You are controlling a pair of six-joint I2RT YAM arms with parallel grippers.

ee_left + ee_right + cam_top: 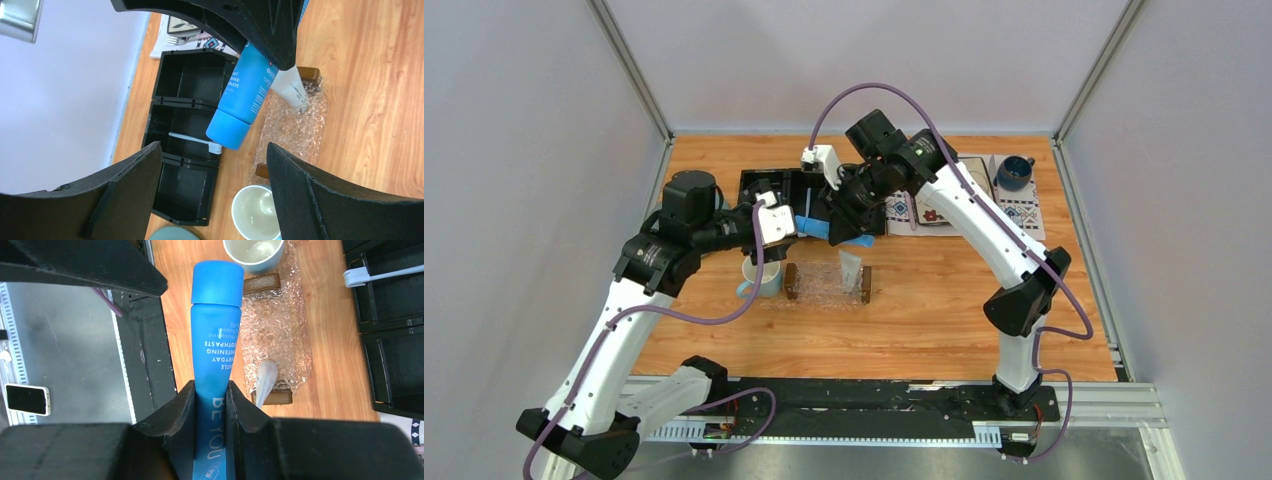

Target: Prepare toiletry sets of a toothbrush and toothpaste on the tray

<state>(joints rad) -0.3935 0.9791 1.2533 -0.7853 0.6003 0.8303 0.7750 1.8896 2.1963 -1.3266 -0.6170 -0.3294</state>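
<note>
My right gripper (pixel 211 390) is shut on the middle of a blue toothpaste tube (pixel 216 330), held in the air above the table. In the top view the toothpaste (pixel 816 228) hangs between the black organizer and the tray (pixel 827 285). My left gripper (pixel 214 150) stands open just beyond the tube's cap, with nothing between its fingers. The toothbrush (pixel 192 140) lies in the middle compartment of the organizer (pixel 182 80). A small white tube (pixel 266 377) rests on the clear tray (pixel 280 325), against one wooden bar.
A white mug (pixel 761 277) stands just left of the tray. A floral plate (pixel 919 207) and a mat with a blue mug (pixel 1014 172) are at the back right. A phone (pixel 27 399) lies off the table's near edge.
</note>
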